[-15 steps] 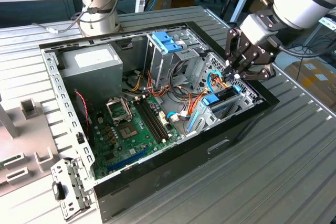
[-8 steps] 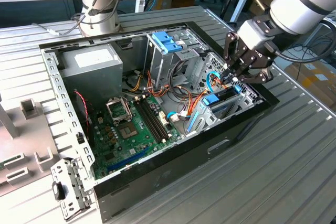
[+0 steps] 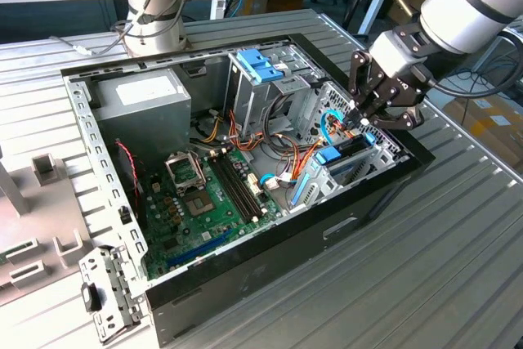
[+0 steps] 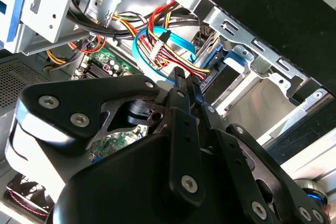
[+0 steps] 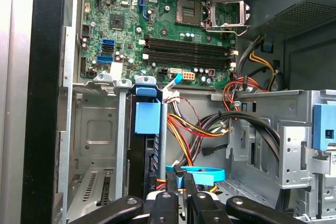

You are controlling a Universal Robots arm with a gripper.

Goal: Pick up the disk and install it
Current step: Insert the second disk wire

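the pincer point(image 5: 184, 182) hovers at the drive bay point(image 5: 100, 129) inside the open computer case point(image 3: 270, 259). its fingers are pressed almost together around a thin blue cable point(image 5: 207, 174) (whether they actually clamp it cannot be told). the disk point(image 5: 149, 161) already stands on edge in the bay, behind a blue latch point(image 5: 147, 116), so seating looks done and cabling is under way. farther in lies the motherboard point(image 5: 173, 19).

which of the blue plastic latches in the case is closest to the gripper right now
The lower blue latch on the drive bay directly under the gripper; the other latch sits higher, toward the exterior view's left.
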